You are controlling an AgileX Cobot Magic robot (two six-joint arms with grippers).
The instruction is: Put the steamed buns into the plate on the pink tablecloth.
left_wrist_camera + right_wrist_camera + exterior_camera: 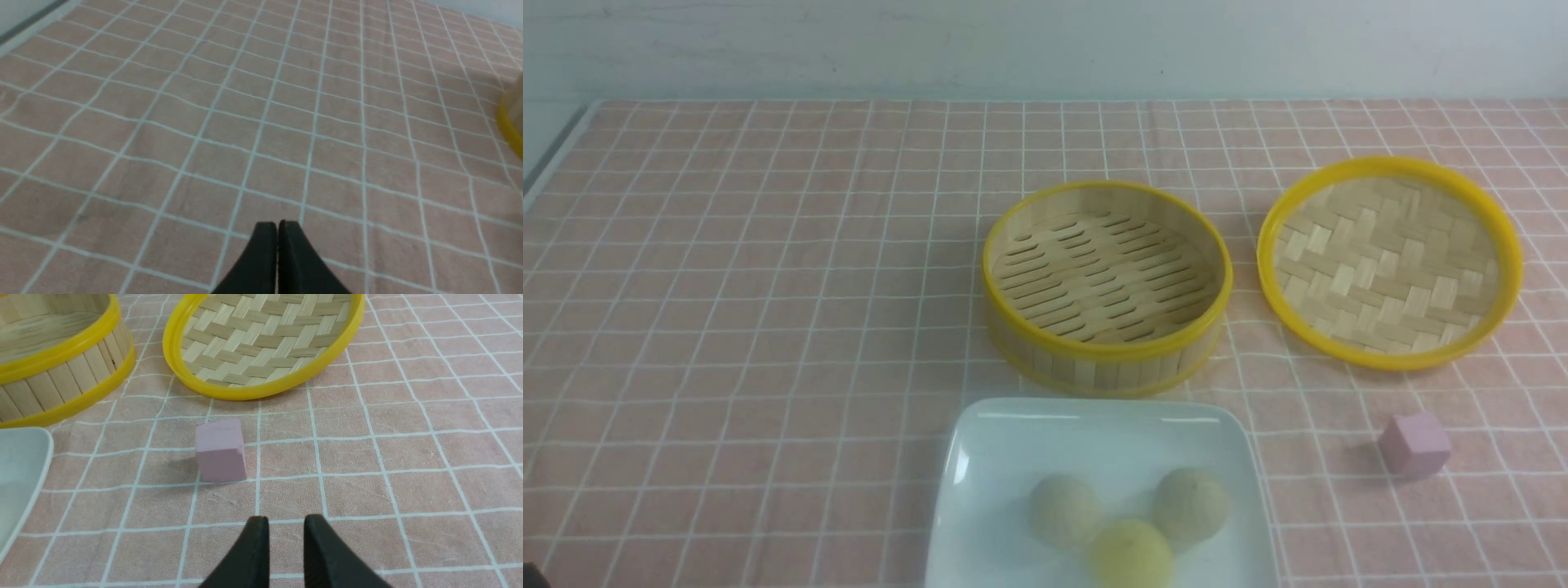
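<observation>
Three steamed buns lie together in the white plate point(1013, 441) at the front middle of the pink tablecloth point(768, 286): a pale cream one point(1064, 510), a yellow one point(1133, 554) and a greenish-beige one point(1191, 504). Neither gripper shows in the front view. My left gripper point(278, 223) is shut and empty, low over bare cloth. My right gripper point(286, 519) is slightly open and empty, over the cloth just short of a pink cube point(220, 451). The plate's corner point(16, 469) shows in the right wrist view.
An empty bamboo steamer point(1106, 286) stands behind the plate, and its woven lid point(1388, 261) lies to its right. The pink cube point(1414, 444) sits right of the plate. The table's left edge runs along the far left.
</observation>
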